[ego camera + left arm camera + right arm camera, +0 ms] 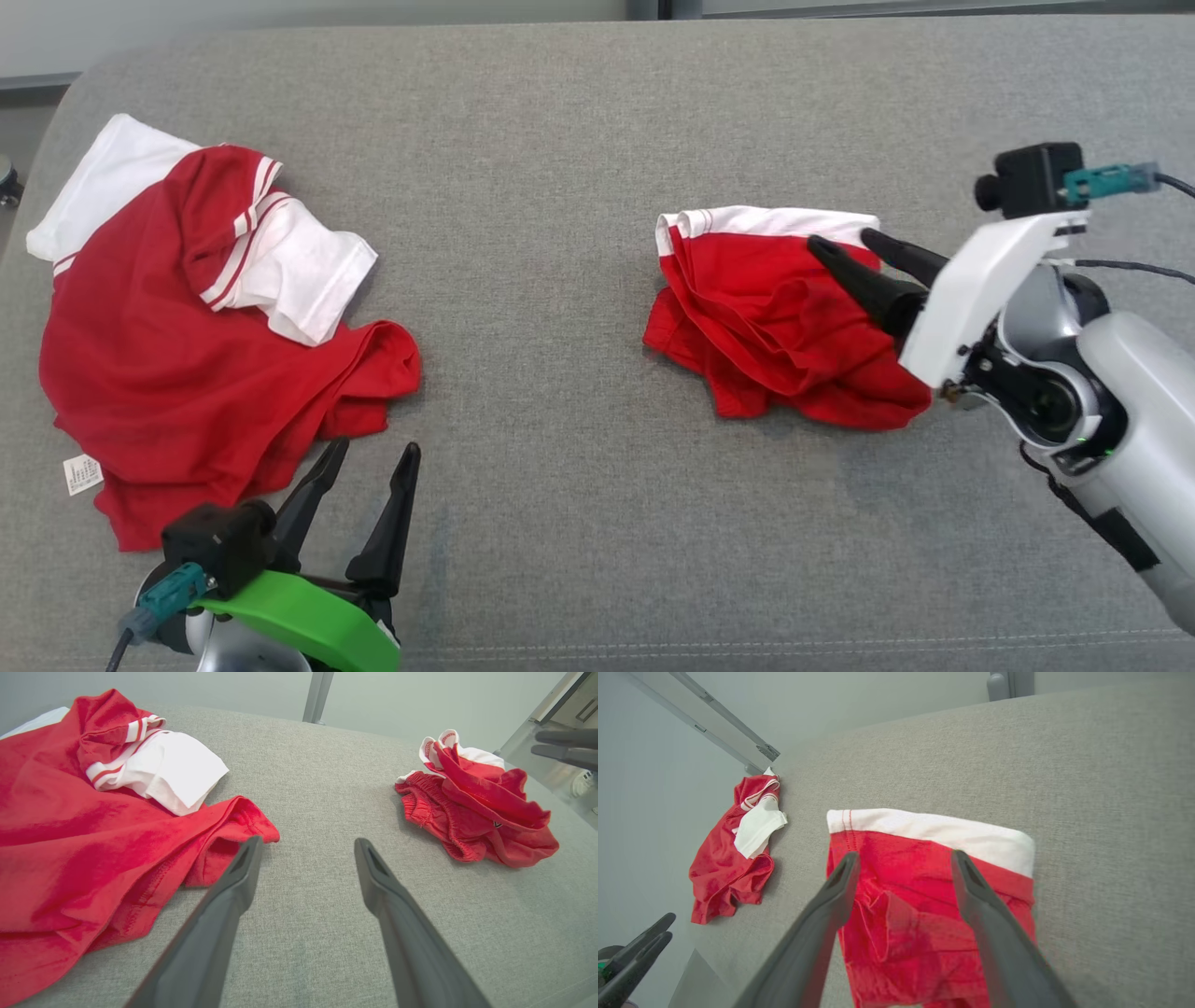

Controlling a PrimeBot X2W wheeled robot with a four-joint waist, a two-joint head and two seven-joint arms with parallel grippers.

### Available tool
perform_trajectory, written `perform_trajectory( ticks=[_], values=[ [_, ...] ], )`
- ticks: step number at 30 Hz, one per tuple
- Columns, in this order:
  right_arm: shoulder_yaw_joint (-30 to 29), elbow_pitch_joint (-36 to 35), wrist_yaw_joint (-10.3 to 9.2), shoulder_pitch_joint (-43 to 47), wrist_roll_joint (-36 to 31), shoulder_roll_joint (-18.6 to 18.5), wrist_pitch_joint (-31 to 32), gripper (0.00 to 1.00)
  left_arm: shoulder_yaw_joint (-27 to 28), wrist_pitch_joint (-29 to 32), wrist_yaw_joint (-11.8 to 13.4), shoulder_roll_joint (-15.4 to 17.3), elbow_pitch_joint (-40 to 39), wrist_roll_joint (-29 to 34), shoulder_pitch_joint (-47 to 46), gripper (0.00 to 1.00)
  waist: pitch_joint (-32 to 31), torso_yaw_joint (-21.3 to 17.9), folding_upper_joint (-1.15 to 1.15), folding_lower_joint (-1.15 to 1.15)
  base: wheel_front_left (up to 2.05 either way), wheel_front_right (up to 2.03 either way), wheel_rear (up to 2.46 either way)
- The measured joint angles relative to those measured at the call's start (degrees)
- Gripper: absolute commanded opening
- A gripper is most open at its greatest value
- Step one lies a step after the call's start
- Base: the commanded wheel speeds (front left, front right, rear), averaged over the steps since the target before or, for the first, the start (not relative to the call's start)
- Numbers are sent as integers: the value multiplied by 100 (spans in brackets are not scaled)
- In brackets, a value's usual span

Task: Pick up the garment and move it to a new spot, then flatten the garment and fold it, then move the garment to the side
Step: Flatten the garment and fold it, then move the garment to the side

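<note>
A crumpled red garment (pixel 766 317) with a white band along its far edge lies on the grey cushion (pixel 560 187), right of centre. My right gripper (pixel 840 239) hovers over its right part, open, with nothing between the fingers. In the right wrist view the right gripper (pixel 904 856) spreads above the garment (pixel 906 896), fingertips near the white band. My left gripper (pixel 373 448) stands open at the lower left, empty, beside the hem of a red and white shirt (pixel 168 308). The left wrist view shows the left gripper (pixel 307 842) over bare cushion, the garment (pixel 476 798) lying far to the right.
The larger red shirt (pixel 70 835) with white sleeves lies spread and rumpled on the cushion's left part. A wide strip of bare cushion (pixel 327 788) separates the two pieces. The cushion's far edge meets a pale wall; its front seam runs along the bottom.
</note>
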Motion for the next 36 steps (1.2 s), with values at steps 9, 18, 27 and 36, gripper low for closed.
perform_trajectory(
  ticks=[9, 18, 27, 36],
  values=[
    [-571, 326, -78, 904, 426, -671, -57, 100, -36, -1, 18, -2, -46, -1, 29, 100, -109, -164, 0, 0, 0, 0, 0],
    [-899, 475, -59, 1177, 786, -719, -207, 100, -199, 7, -18, -10, -163, 2, 5, 100, 1, -109, 0, 0, 0, 0, 0],
    [-918, 692, 30, 1148, 842, -701, -293, 100, -322, 13, -90, -74, -154, 18, -135, 100, 198, 172, 0, 0, 0, 0, 0],
    [-817, 1017, 80, 993, 747, -581, -303, 100, -361, 12, -116, -137, -75, 18, -243, 100, 281, 425, 0, 0, 0, 0, 0]
  ],
)
